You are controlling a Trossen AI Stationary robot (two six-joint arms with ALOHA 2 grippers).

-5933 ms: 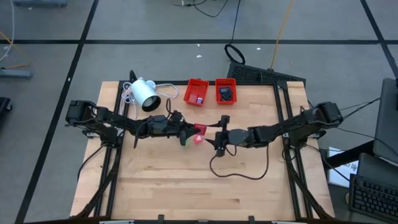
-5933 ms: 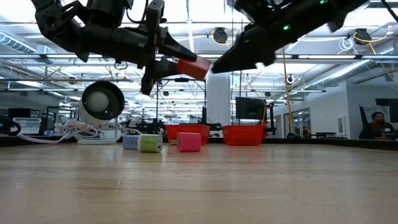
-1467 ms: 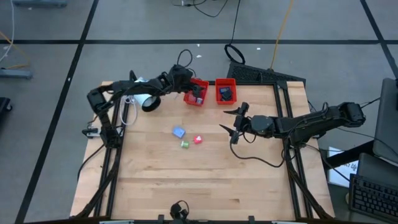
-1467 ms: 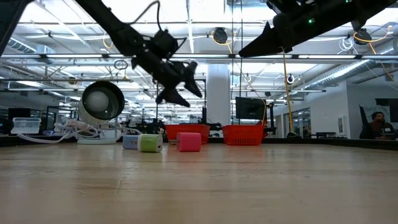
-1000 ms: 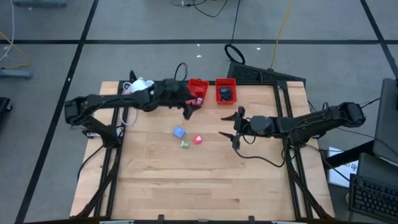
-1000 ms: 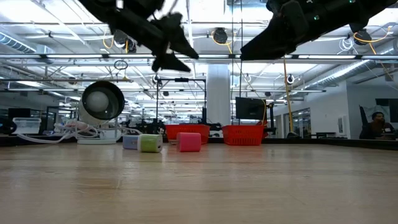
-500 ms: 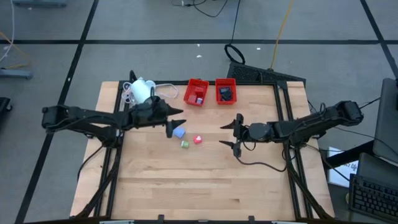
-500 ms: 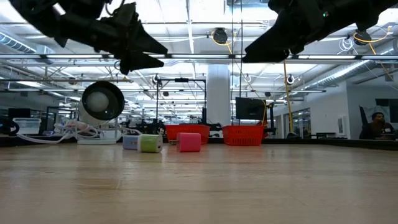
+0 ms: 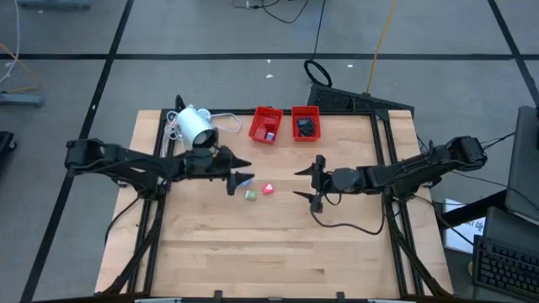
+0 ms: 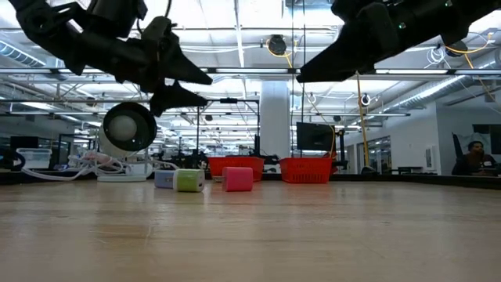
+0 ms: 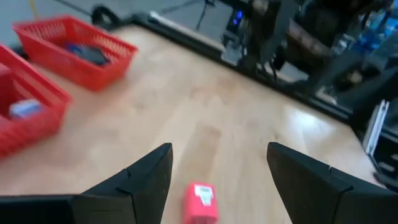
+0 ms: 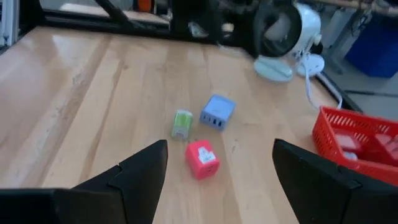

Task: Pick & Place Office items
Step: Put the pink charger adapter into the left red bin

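My left gripper (image 9: 239, 175) hangs above the table (image 9: 210, 252) with its fingers apart, gripping nothing, over the blue block (image 12: 217, 112). Just right of it the green block (image 9: 250, 195) and the red block (image 9: 268, 189) lie side by side on the wood. Further right my right gripper (image 9: 305, 183) hovers, fingers spread and empty. At the far edge stand two red trays (image 9: 267, 124) with small pieces inside.

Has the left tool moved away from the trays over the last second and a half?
Yes. The left tool has pulled back from the left red tray toward mid-table and now hangs open over the blue block.
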